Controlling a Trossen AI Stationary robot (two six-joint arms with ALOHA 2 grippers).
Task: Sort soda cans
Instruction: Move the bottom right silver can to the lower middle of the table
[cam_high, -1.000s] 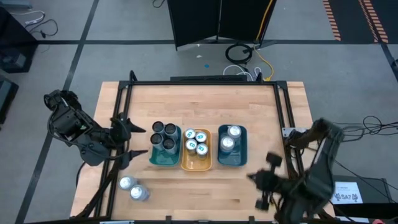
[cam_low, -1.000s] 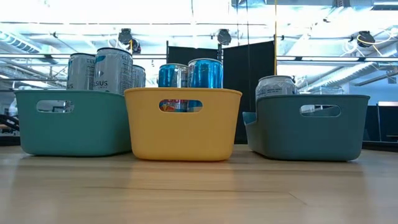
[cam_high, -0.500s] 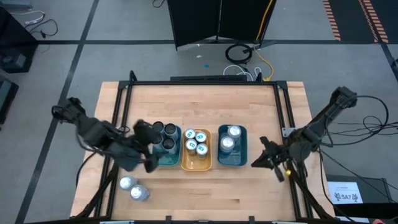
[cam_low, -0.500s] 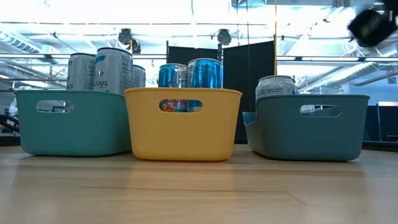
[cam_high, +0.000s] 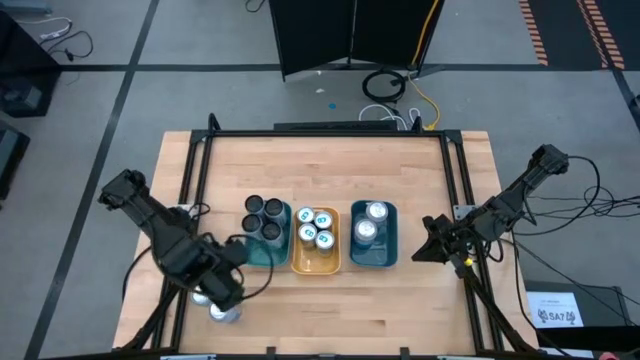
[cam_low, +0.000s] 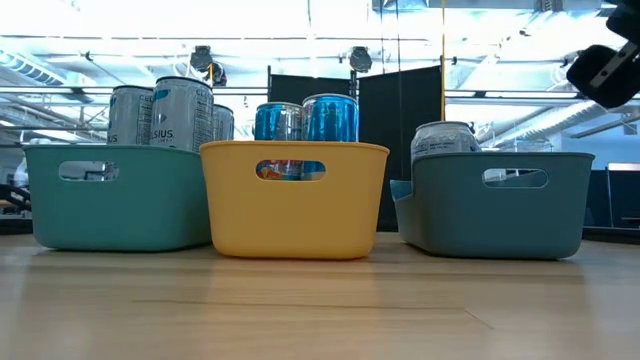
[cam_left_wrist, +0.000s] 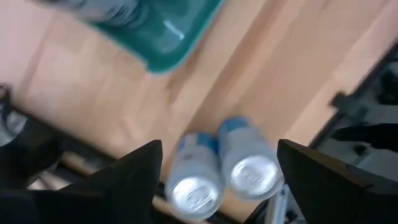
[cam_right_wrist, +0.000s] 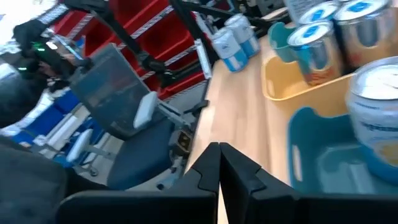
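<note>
Having descended, left tool over cans

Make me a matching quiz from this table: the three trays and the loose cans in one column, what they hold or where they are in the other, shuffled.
1. teal tray
2. yellow tray
3. blue tray
4. loose cans

A. four blue-marked cans
B. on bare wood, under the open left gripper
C. dark-topped cans
D. two silver-topped cans

Pairs: 1-C, 2-A, 3-D, 4-B
</note>
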